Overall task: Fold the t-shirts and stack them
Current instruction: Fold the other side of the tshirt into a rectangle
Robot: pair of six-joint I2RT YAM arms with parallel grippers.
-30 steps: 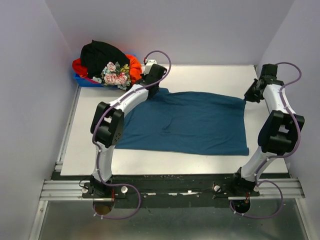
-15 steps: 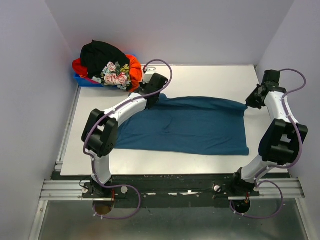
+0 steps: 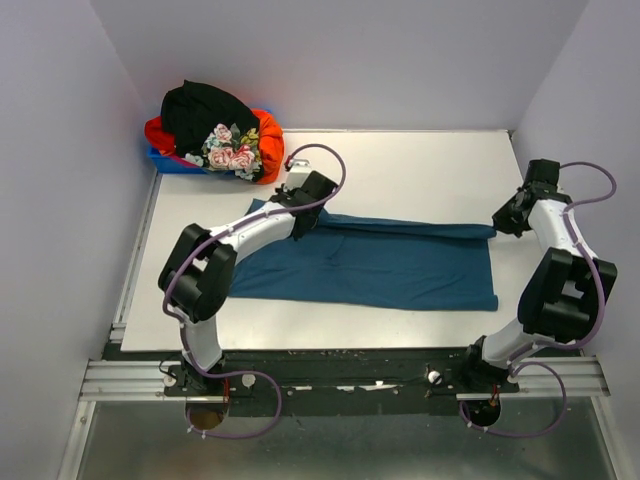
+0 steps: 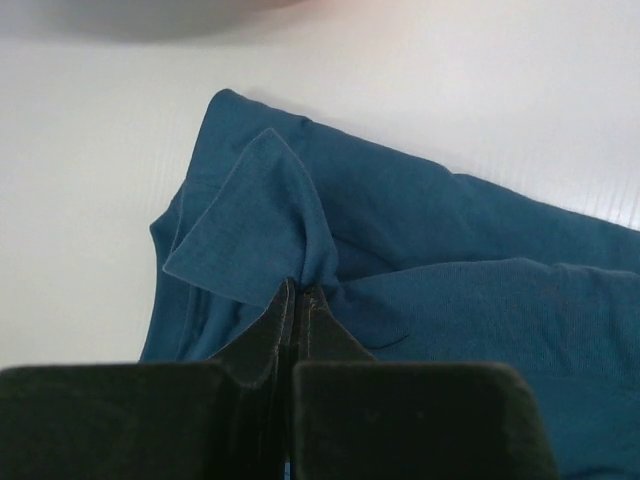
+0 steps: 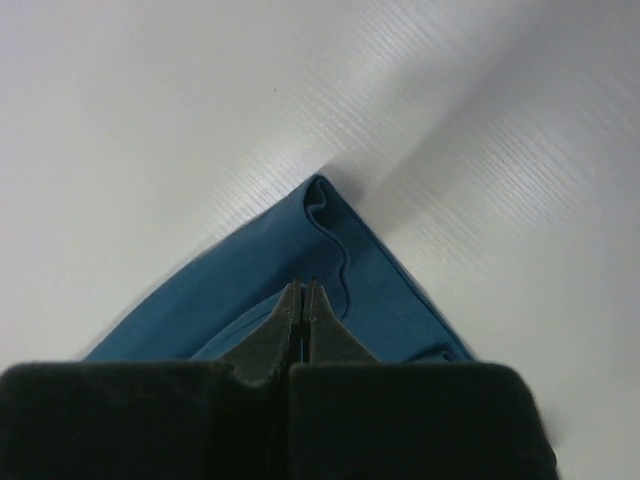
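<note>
Fingers of the left gripper (image 4: 298,292) are pressed fully together, pinching a bunched fold of the plain dark teal-blue cotton t-shirt (image 4: 450,260) right at their tips. Beyond those tips a small triangular flap of the cloth stands up. More of the shirt spreads away to the right of them, over the white table (image 4: 90,150).

The fingers of the right gripper (image 5: 302,290) are likewise closed tight, nipping the same shirt (image 5: 250,280) just short of its corner. That corner shows a wavy hem directly ahead of the tips, and bare table lies beyond it.

From the top view, the teal-blue shirt (image 3: 400,265) lies flat between the left gripper (image 3: 300,220) and the right gripper (image 3: 497,222). A folded ridge of cloth runs from one pair of fingers to the other along its far side.

Well beyond the left fingers, in the table's far corner, sits a small blue plastic bin (image 3: 165,160). On it are heaped a black shirt (image 3: 205,110), an orange-red shirt (image 3: 268,135) and a black shirt with pink-white flowers (image 3: 228,148).
</note>
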